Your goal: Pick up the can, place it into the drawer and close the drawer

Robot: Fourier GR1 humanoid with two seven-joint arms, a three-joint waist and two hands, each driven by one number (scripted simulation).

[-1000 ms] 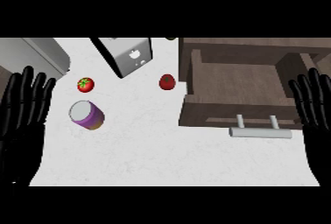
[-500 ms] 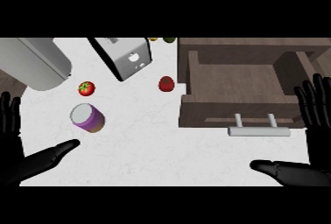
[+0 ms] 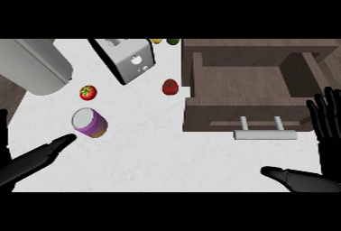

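Observation:
The purple can [image 3: 90,122] with a pale lid lies tilted on the white counter at left. My left hand [image 3: 30,163] comes in from the lower left, open, its thumb tip just below and left of the can, not touching it. The brown drawer [image 3: 193,81] stands open at upper right and nothing shows inside it. Its grey handle [image 3: 265,134] is on the front face. My right hand [image 3: 328,135] shows at the right edge, open, fingers up beside the drawer's front corner, thumb pointing left lower down.
A tomato [image 3: 88,92] lies above the can and a red fruit [image 3: 170,86] sits by the drawer's left wall. A toaster [image 3: 126,58] and a large grey cylinder [image 3: 33,65] stand at the back left. Small yellow and green items [image 3: 163,41] sit at the top.
Both hands have turned from fingers-up at the sides so that their thumbs point inward. The left thumb has crept up toward the can. Can and drawer have not moved.

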